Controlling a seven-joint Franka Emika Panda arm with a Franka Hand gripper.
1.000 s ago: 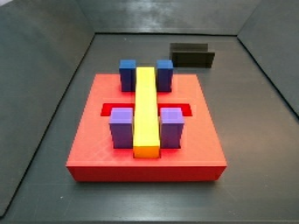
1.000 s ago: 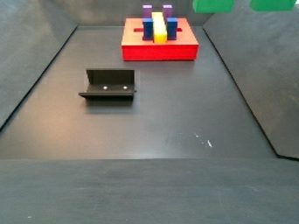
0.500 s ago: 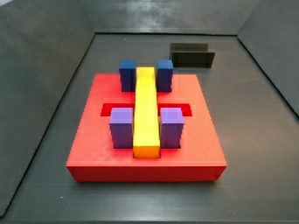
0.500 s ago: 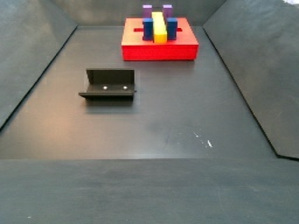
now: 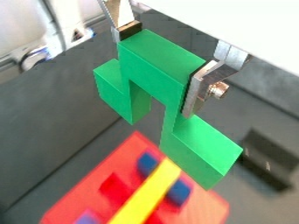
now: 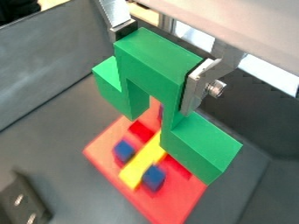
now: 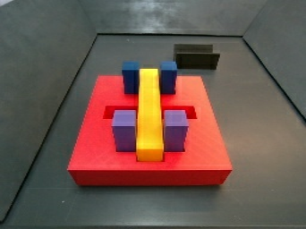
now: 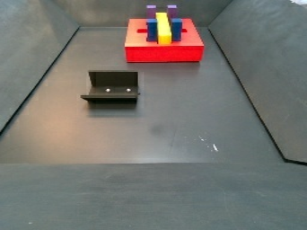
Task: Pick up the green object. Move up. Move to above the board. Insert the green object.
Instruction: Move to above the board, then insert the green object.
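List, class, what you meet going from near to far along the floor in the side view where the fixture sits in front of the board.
Fixture → board. The gripper, holding the green object, shows only in the wrist views.

No readable text, label, brand or number is showing anywhere: not on the silver-fingered gripper [image 5: 167, 59], the matte bright green arch-shaped object [image 5: 158, 87] clamped in it, or the flat red square board [image 7: 149, 134].

lab test pen: grey walls [image 8: 36, 54], fixture [image 8: 111, 88].
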